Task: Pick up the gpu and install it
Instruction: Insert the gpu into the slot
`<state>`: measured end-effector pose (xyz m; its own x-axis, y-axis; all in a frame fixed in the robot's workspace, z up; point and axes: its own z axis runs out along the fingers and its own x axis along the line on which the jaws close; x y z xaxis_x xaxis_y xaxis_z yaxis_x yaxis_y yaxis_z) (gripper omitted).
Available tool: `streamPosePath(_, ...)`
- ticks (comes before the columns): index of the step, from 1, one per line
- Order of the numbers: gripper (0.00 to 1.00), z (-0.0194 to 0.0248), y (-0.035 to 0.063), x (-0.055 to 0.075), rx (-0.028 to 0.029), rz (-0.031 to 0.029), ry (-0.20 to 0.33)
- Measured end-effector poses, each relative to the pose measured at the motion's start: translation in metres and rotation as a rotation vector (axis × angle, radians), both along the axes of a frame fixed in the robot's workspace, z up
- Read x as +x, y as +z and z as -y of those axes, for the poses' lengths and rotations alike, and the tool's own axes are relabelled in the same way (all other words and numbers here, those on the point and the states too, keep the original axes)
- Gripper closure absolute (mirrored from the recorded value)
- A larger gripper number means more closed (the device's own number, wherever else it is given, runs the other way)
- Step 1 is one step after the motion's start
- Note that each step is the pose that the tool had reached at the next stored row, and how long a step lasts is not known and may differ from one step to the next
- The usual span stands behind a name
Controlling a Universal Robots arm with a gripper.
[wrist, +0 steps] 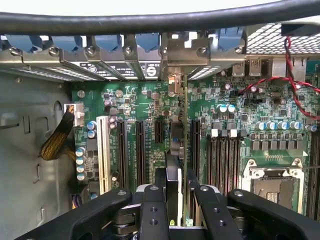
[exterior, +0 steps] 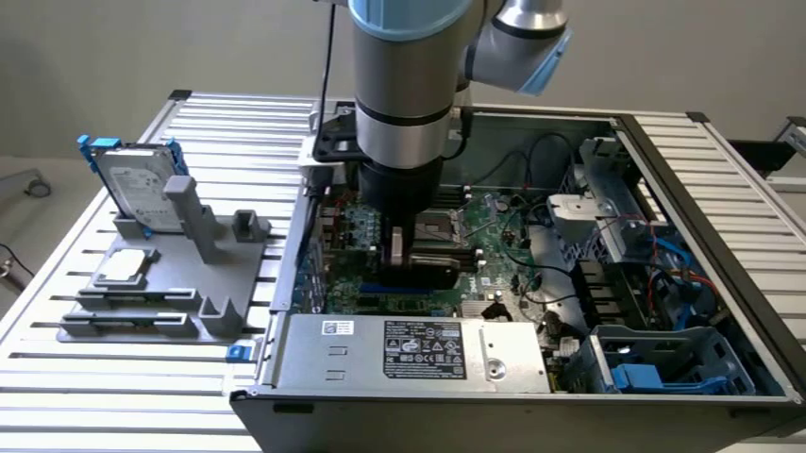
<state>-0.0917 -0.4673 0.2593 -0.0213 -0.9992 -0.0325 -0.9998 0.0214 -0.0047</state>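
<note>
gpu (wrist: 176, 145) pinched edge-on in the gripper (wrist: 181, 200), right above the slots

Exterior view: the arm reaches down into the open computer case (exterior: 629, 127), over the motherboard (exterior: 504, 222) by the case wall on the exterior view's left. Wrist view: the jaws are partway closed on the card's upper edge, and it hangs upright over the expansion slots (wrist: 141, 150) with its bracket end by the rear slot wall (wrist: 125, 55). My guess is it's light and stiff but fragile. Grip the shroud and board edge, never the contacts, and keep it square.
</note>
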Motion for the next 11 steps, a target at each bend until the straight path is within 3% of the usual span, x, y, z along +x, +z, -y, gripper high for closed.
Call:
streamPosePath(7, 0.73, 0.0001, -0.0023, -0.0006, 0.0013, 0.0, 0.02)
streamPosePath(11, 0.73, 0.0001, -0.0032, -0.0005, 0.0064, 0.0001, 0.03)
